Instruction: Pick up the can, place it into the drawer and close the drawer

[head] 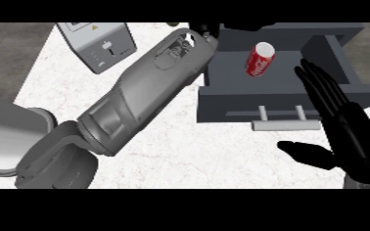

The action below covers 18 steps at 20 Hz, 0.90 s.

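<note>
A red can (260,58) lies tilted inside the open dark grey drawer (239,105), touched by neither hand. My left forearm runs from the lower left up to the drawer's back left corner. There only a little of the black left hand (205,29) shows past the wrist. My right hand (338,122) stands open at the right, fingers straight and pointing up over the drawer's front right corner, thumb stretched left below the handle (285,124). It holds nothing.
A light grey box-shaped appliance (98,44) with a warning label stands at the back left of the white marble counter (180,147). A small object (172,24) peeks out at the back edge. The drawer's tall side walls rise at the right.
</note>
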Motion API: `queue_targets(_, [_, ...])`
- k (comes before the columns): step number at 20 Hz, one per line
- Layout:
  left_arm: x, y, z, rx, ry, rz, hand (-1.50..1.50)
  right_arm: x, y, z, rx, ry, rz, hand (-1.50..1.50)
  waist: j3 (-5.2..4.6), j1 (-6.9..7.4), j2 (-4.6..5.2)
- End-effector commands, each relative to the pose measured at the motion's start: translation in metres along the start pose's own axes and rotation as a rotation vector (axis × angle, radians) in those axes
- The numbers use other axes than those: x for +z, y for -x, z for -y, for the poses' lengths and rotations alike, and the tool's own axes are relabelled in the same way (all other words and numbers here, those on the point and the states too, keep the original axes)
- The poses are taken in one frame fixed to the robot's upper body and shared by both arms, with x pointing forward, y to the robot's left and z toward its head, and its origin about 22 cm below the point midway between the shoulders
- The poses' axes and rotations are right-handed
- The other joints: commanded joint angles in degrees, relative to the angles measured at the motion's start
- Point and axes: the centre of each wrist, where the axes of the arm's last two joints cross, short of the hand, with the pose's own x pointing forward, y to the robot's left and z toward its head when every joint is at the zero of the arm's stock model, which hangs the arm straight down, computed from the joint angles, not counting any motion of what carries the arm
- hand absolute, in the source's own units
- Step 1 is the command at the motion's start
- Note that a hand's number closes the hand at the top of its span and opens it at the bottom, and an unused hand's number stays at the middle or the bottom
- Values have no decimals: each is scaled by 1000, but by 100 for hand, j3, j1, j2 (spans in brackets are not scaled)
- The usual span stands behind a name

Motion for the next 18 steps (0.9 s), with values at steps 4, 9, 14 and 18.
queue_targets(4, [-8, -17, -14, 13, -17, -2, -150, -12, 27, -62, 157, -38, -48, -150, 3, 199, -49])
queue_targets(9, [-9, -5, -43, -17, -12, -16, -150, -24, 39, -95, 142, 2, -99, -150, 2, 295, -69])
queue_targets(14, [-21, -6, -81, -27, -21, -17, -150, -43, 44, -121, 151, 10, -126, -150, 2, 273, -39])
queue_targets(18, [-5, -10, -89, -13, -5, -22, -150, -52, 57, -123, 198, -9, -151, -150, -1, 368, -83])
